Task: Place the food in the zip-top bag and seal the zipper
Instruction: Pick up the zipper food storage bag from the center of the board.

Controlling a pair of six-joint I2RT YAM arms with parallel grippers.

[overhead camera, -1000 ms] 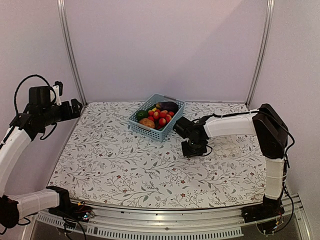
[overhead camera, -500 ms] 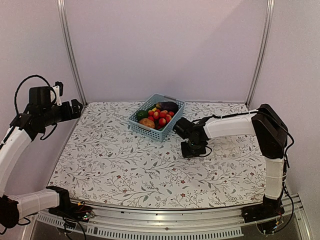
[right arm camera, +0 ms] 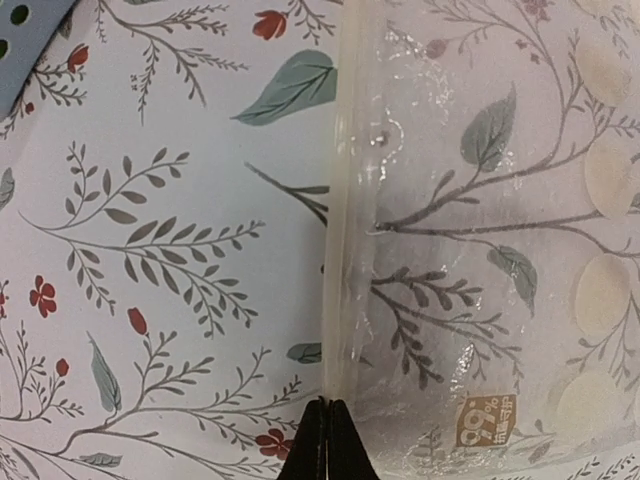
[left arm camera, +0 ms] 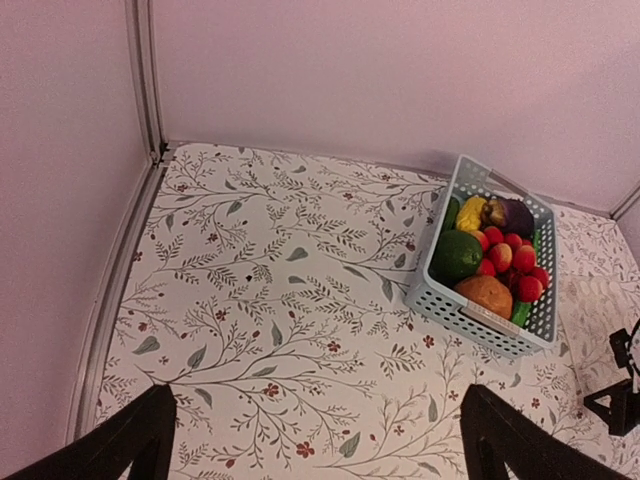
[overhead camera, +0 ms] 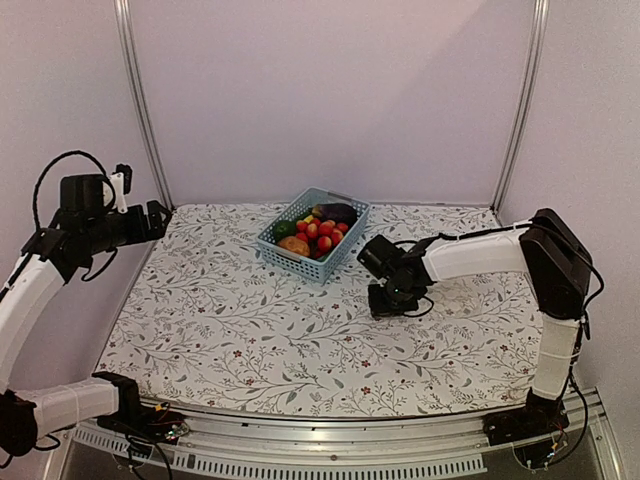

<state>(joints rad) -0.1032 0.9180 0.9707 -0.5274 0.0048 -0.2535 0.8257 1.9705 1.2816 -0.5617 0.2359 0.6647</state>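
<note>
The food (overhead camera: pixel 318 232) lies heaped in a light-blue basket (overhead camera: pixel 300 262) at the back middle; in the left wrist view the food (left arm camera: pixel 495 260) shows red round pieces, a brown potato, a green piece and a dark eggplant. The zip-top bag (right arm camera: pixel 480 250), clear with white dots, lies flat on the cloth. Its zipper (right arm camera: pixel 345 200) runs straight up from my right gripper (right arm camera: pixel 327 415), which is shut with its tips pinching the strip's near end. That gripper (overhead camera: pixel 385 300) sits low, right of the basket. My left gripper (overhead camera: pixel 157 217) hangs high at the far left, open (left arm camera: pixel 320 430) and empty.
The basket (left arm camera: pixel 440 300) stands between the two arms near the back wall. A floral tablecloth (overhead camera: pixel 250 330) covers the table. Metal posts (overhead camera: pixel 140 100) rise at the back corners.
My right gripper has closed its fingers and shifted slightly to the right. The left arm has barely moved.
</note>
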